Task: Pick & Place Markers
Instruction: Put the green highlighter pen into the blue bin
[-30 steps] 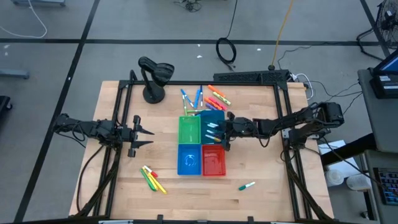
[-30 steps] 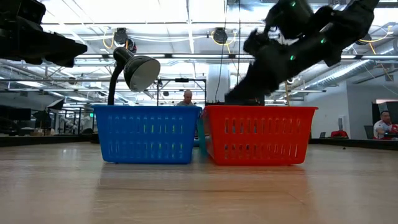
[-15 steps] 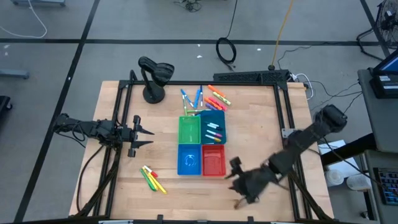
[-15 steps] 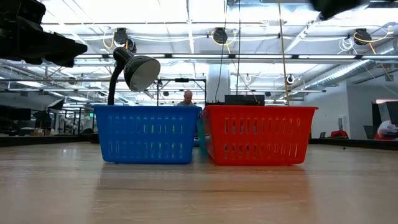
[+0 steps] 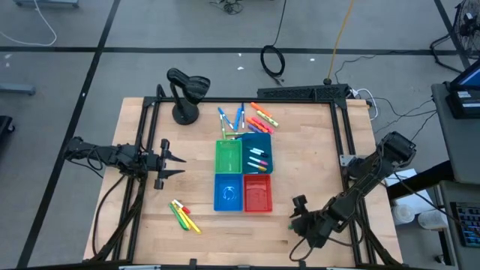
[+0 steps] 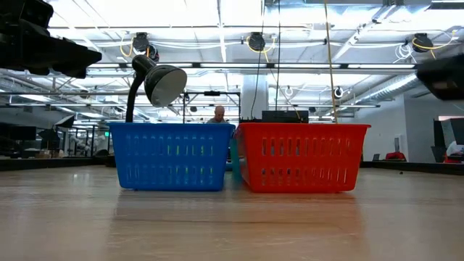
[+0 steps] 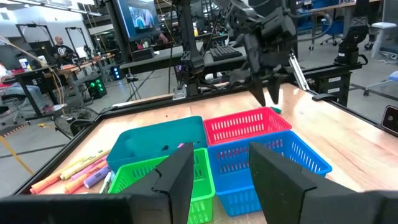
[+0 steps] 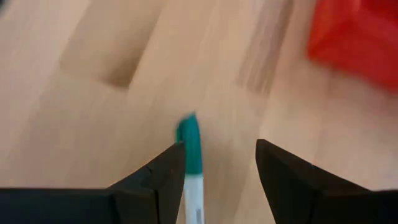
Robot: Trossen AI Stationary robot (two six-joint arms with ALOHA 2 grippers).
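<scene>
Four small square bins sat as a two-by-two block at the centre of the table point(image 5: 315, 157).

- Green bin point(image 5: 229, 156), at 10 o'clock of the block — contents could not be made out.
- Teal bin point(image 5: 257, 152), at 2 o'clock — several markers point(image 5: 257, 159) lay inside, white barrels with coloured caps, pink and blue among them.
- Blue bin point(image 5: 228, 193), at 8 o'clock — something pale lay on its floor, too small to identify.
- Red bin point(image 5: 257, 193), at 4 o'clock — a faint pale patch on the floor, not identifiable.

Loose markers on the bare wood: a cluster of blue, orange, pink and green ones point(image 5: 247, 117) at 12 o'clock of the block, touching or overlapping one another; a second small group point(image 5: 184, 215), yellow, green and white with a red cap, at 8 o'clock near the table's front edge.

One white marker with a teal-green cap point(image 8: 189, 149) lay flat on the wood at 5 o'clock of the block, beyond the red bin. The right gripper point(image 5: 298, 215) was directly over it, fingers part-way open to either side of the cap, gripping nothing.

The left gripper point(image 5: 174, 162) hung at 9 o'clock of the block, well apart from it, fingers part-way open — holding nothing.

A black desk lamp point(image 5: 185, 90) stood at 11 o'clock.
</scene>
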